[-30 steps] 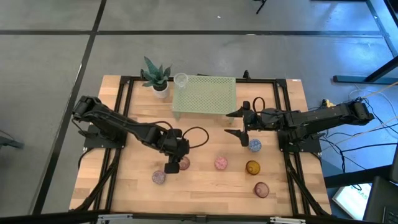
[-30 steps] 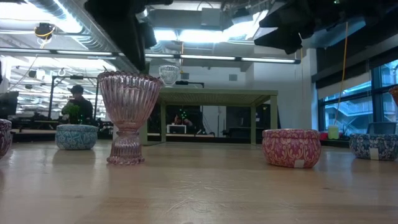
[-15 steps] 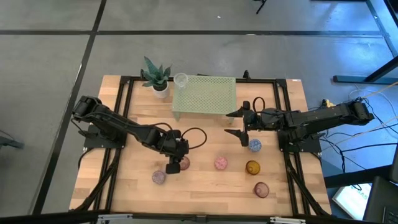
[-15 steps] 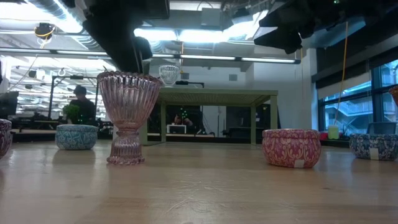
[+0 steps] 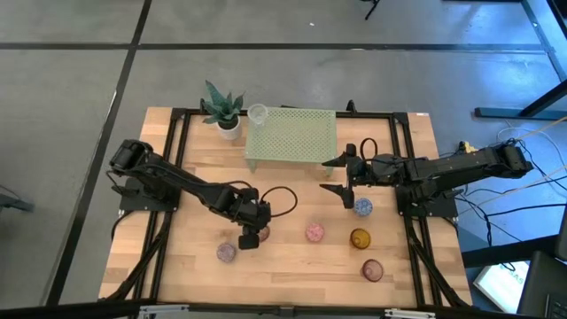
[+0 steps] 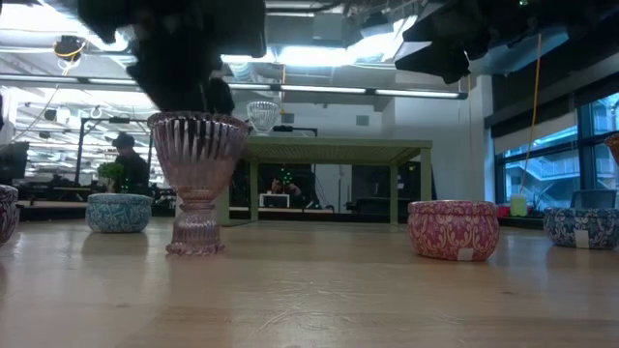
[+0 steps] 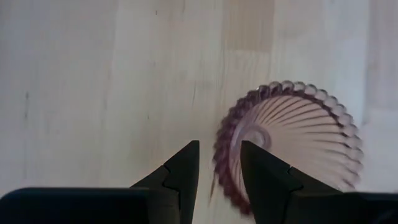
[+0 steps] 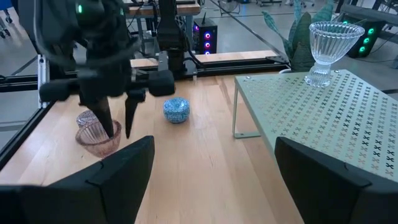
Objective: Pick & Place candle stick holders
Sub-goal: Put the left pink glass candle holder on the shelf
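Now I see left gripper point(image 5: 250, 237) low over pink ribbed glass holder point(image 7: 289, 144) near table's front-left area, fingers point(image 7: 180, 171) slightly apart straddling its rim, one inside cup, one outside, nothing gripped. Holder upright on table point(image 5: 292, 266). Right gripper point(image 5: 339, 176) hovers mid-table beside green perforated stand point(image 5: 292, 135), fingers wide apart, empty. Clear glass holder point(image 5: 257, 112) sits on stand's back-left corner. Blue holder point(image 5: 362, 206), pink tin point(image 5: 314, 232), amber one point(image 5: 359, 238) lie along table's front-right part.

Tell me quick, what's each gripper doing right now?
Left gripper: open, its fingers straddling the rim of the pink ribbed glass holder, not yet closed on it.
Right gripper: open wide, holding nothing.
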Robot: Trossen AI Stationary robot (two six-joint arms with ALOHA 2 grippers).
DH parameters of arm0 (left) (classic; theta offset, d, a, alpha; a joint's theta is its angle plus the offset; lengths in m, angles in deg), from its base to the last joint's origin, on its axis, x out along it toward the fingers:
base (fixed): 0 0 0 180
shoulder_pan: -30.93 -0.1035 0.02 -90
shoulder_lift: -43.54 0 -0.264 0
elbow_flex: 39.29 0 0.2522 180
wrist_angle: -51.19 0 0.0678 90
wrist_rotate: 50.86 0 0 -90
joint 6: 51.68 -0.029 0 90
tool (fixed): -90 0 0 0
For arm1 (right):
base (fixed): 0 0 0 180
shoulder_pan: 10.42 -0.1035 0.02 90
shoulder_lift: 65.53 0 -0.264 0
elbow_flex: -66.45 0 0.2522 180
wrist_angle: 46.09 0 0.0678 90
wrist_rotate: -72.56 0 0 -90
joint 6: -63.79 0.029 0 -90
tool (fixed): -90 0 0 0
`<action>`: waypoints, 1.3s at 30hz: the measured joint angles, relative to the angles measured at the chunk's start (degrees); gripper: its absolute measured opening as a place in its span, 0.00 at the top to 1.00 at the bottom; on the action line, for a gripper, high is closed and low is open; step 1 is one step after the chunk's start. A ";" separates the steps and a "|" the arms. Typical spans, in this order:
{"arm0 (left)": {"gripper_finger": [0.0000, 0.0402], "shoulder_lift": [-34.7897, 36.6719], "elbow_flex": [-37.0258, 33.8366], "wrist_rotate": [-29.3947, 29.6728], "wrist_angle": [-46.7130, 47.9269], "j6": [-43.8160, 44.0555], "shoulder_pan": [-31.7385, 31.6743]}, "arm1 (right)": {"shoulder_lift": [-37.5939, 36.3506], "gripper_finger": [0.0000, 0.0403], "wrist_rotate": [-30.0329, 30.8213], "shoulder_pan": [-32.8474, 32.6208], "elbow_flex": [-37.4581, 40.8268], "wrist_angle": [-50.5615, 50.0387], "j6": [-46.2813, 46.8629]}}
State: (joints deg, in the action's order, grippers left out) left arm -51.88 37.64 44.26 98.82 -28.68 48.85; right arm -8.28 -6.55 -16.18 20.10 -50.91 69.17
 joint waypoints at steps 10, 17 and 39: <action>0.77 -1.98 0.00 -1.39 0.17 -3.96 -0.02 | 0.00 0.16 0.01 0.00 0.01 -0.01 -0.01; 0.89 -1.80 0.63 -3.03 0.52 -6.25 -0.15 | 0.00 0.16 0.02 0.00 0.01 -0.06 -0.03; 0.93 -0.81 29.20 4.64 36.91 -8.90 -10.90 | 0.02 0.16 0.02 0.00 -0.01 0.43 -0.01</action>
State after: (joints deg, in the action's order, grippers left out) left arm -52.69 66.85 48.91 135.73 -37.58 37.95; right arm -8.25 -6.53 -16.18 20.09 -50.48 69.16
